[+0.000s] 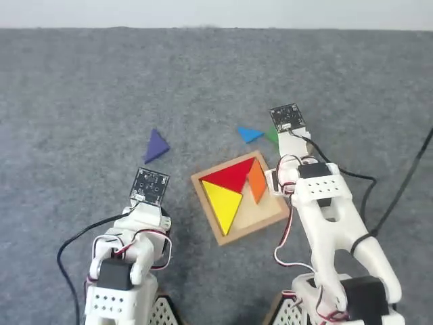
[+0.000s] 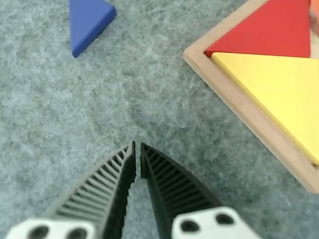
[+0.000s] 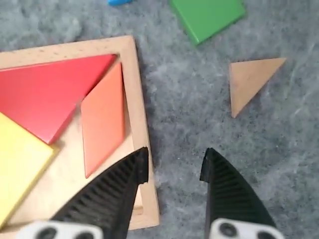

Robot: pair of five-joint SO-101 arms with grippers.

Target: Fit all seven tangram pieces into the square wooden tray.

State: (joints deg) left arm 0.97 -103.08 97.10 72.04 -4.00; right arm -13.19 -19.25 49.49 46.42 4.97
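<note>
1. At the near edge of the table surface (image 1: 81,81), on its left side, stands the left arm (image 1: 125,267). The left gripper (image 2: 138,147) is clenched, its ribbed fingers (image 2: 117,174) almost tip to tip with nothing between them. It hangs over bare grey surface just beside the tray's left rim.
2. The right arm (image 1: 335,223) rises from the near right corner and runs along the tray's right side. The right gripper (image 3: 174,159) is spread wide and holds nothing. One finger lies over the tray's rim next to the orange piece, and the other is over the surface outside the tray.
3. The tray (image 1: 264,213) sits mid-surface, turned corner-on to the near edge. Three pieces lie in it:
   - the yellow triangle (image 1: 223,202) on the nearer left side;
   - the red triangle (image 1: 230,175) beyond it, meeting it along one edge;
   - the orange parallelogram (image 1: 257,181) against the right-hand rim, beside the red.
   Bare wood floor shows toward the tray's near right side.
4. Four pieces lie loose on the surface (all outside the tray).
   - A plain wooden triangle (image 3: 249,79) is just past the right gripper, apart from the rim.
   - The green piece (image 1: 272,134) lies farther on.
   - The small light blue triangle (image 1: 249,135) is just beside the green piece.
   - The dark blue triangle (image 1: 157,145) lies alone, well to the left, beyond the left gripper.
</note>
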